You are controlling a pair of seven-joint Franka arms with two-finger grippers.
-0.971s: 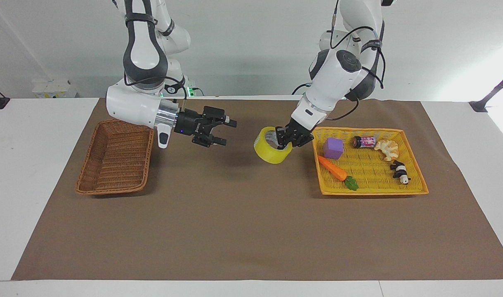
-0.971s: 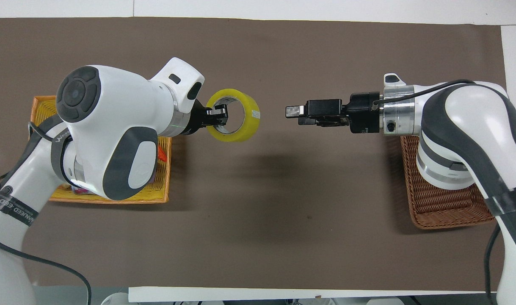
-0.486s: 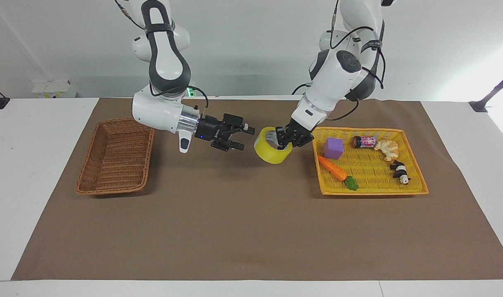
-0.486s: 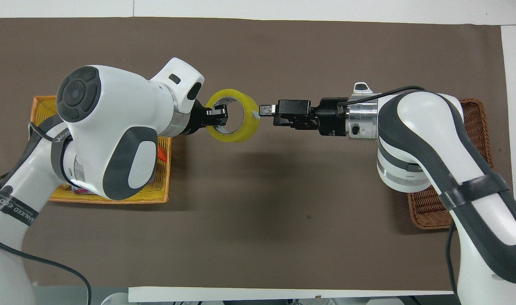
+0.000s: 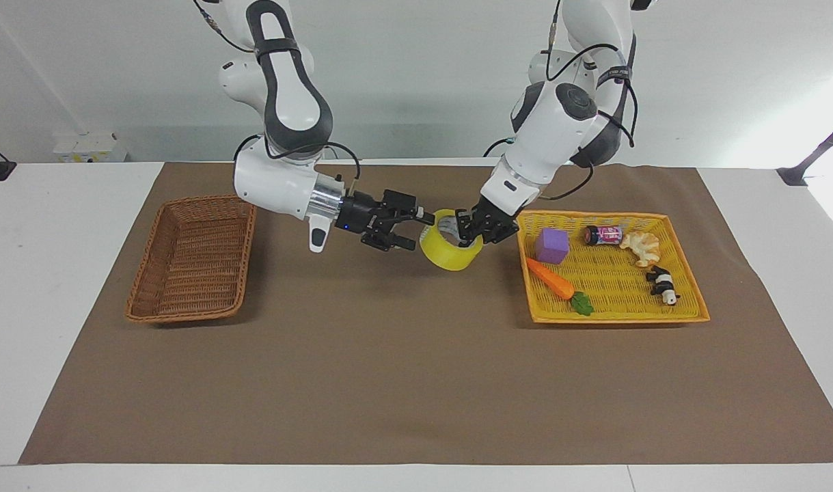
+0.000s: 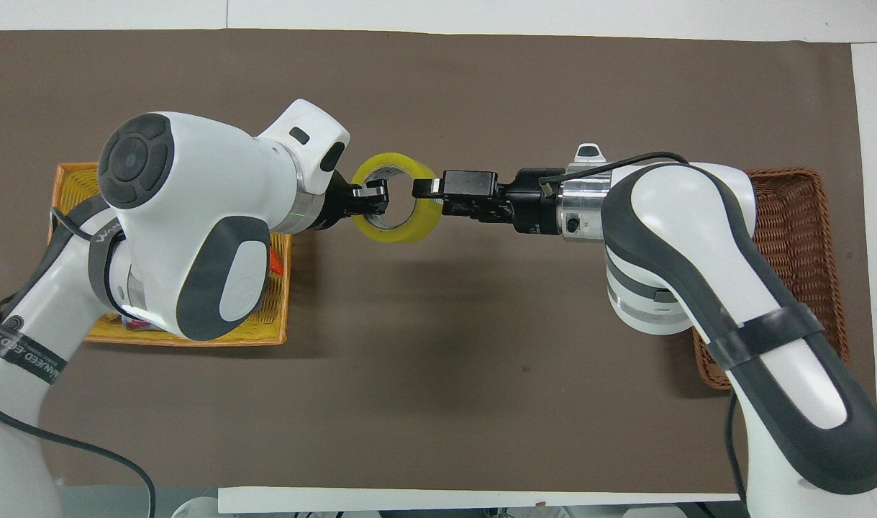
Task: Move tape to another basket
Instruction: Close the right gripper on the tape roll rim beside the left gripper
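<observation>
At frame centre, the left gripper [image 5: 472, 235] clamps the wall of the tape [image 5: 450, 250], held above the mat between the baskets. The right gripper [image 5: 416, 229] has its jaws spread around the roll's other edge. The brown basket [image 5: 190, 260] sits mid-left, the yellow basket [image 5: 614, 301] mid-right.

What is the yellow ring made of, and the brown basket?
The tape looks like glossy see-through yellow plastic film wound on a pale core, probably cardboard; the left gripper holds it. The basket looks like woven wicker, matte brown, with its strands showing. The right gripper is open at the roll.
</observation>
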